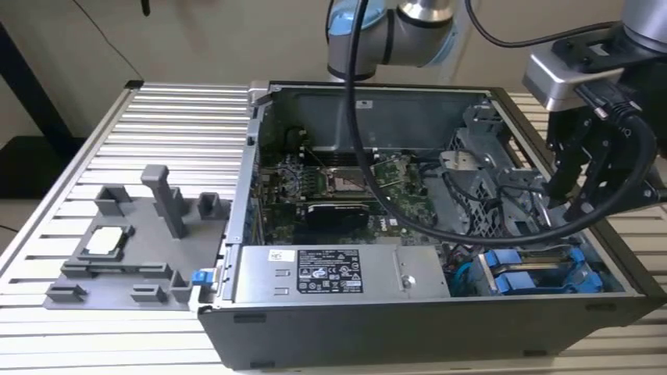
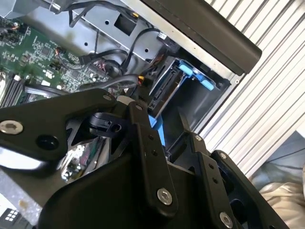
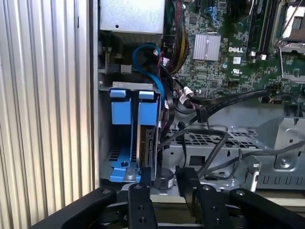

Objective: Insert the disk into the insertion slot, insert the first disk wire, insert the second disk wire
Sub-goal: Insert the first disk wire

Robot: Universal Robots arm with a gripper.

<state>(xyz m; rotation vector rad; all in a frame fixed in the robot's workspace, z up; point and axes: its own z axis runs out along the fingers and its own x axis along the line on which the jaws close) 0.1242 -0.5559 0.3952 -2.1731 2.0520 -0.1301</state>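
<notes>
Claw (image 3: 172,192) spread beside a black wire plug (image 3: 188,183); I judge the silver-grey, blue-framed hard drive (image 3: 147,138) seated, both wires pending.

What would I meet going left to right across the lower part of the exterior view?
Grey plastic fixture with upright posts, silver metal box with a white label, bright blue plastic drive carriers.

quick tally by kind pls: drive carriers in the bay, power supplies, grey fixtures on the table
disk in a blue carrier: 1
other blue carrier beside it in the bay: 1
power supply: 1
grey fixture on the table beside the case: 1
total: 4
</notes>
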